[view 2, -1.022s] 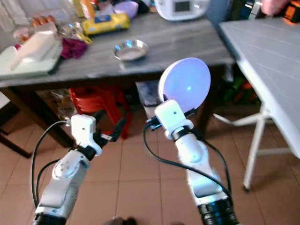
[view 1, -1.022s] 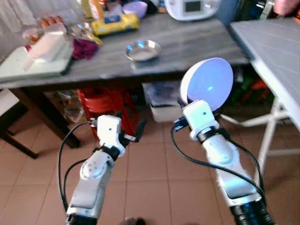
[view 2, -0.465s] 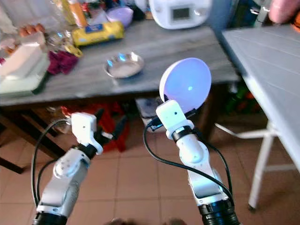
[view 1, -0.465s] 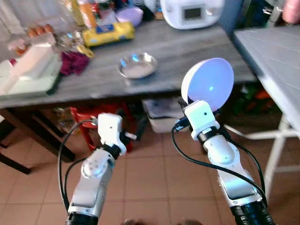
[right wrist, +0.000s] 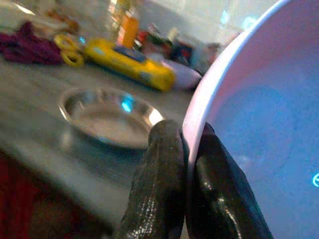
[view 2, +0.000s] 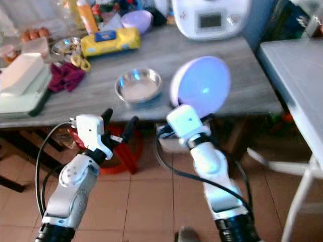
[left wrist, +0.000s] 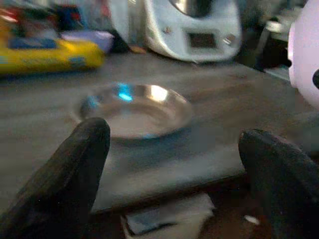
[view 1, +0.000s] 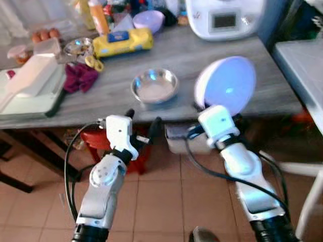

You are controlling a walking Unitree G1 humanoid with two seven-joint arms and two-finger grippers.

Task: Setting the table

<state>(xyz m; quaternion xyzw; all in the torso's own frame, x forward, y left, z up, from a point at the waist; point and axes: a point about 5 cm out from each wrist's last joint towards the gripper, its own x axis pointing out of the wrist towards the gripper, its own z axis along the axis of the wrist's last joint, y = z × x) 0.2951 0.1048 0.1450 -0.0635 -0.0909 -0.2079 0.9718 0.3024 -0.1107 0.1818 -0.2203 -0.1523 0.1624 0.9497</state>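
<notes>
My right gripper [right wrist: 189, 135] is shut on the rim of a pale lavender bowl [view 1: 225, 84], holding it upright at the front edge of the grey table [view 1: 192, 48]. A shallow steel bowl [view 1: 154, 86] sits on the table just left of the lavender bowl. My left gripper [view 1: 143, 121] is open and holds nothing. It hovers at the table's front edge, just in front of the steel bowl [left wrist: 134, 107], which lies beyond the two black fingertips [left wrist: 84, 149].
Farther back on the table are a white kitchen appliance [view 1: 224, 17], a yellow package [view 1: 122, 41], a purple bowl [view 1: 148, 20], a maroon cloth [view 1: 79, 79] and a white board [view 1: 30, 88]. A red stool [view 1: 96, 141] stands underneath. A second grey table [view 1: 303, 60] stands right.
The camera has come closer to the grey table, so the steel bowl and the table edge now lie right before both grippers. The lavender bowl stays in the right gripper.
</notes>
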